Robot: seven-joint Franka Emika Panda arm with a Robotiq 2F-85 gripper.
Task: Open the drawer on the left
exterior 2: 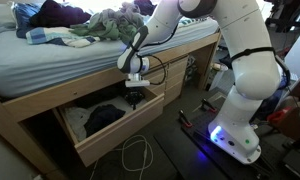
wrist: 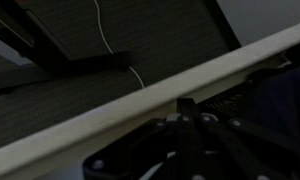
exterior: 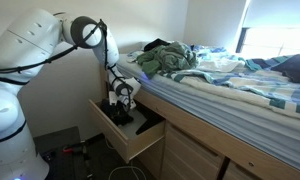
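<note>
Jaws: together, though they are dark and blurred against the dark contents in all views. Gripper (exterior 2: 135, 97) points down with its tips dipped into the drawer (exterior 2: 118, 142), at the end nearest the white robot base (exterior 2: 235, 135). Drawer sits pulled well out of the tan bed frame (exterior 2: 15, 110), under the mattress, over the floor. Inside it are dark clothes (exterior 2: 105, 118) and a pale item (exterior 2: 77, 120) at the far end from the gripper. In the wrist view a tan board edge (wrist: 140, 98) of the drawer crosses diagonally just in front of the fingers, with grey floor and a white cable (wrist: 103, 30) beyond. In an exterior view the cable (exterior 2: 140, 155) lies looped on the floor in front of the drawer. Mattress (exterior: 225, 105) has striped sheets, with a crumpled green cloth heap (exterior: 165, 58) on top above the gripper. A closed drawer front (exterior: 190, 155) is just beside the open drawer
</note>
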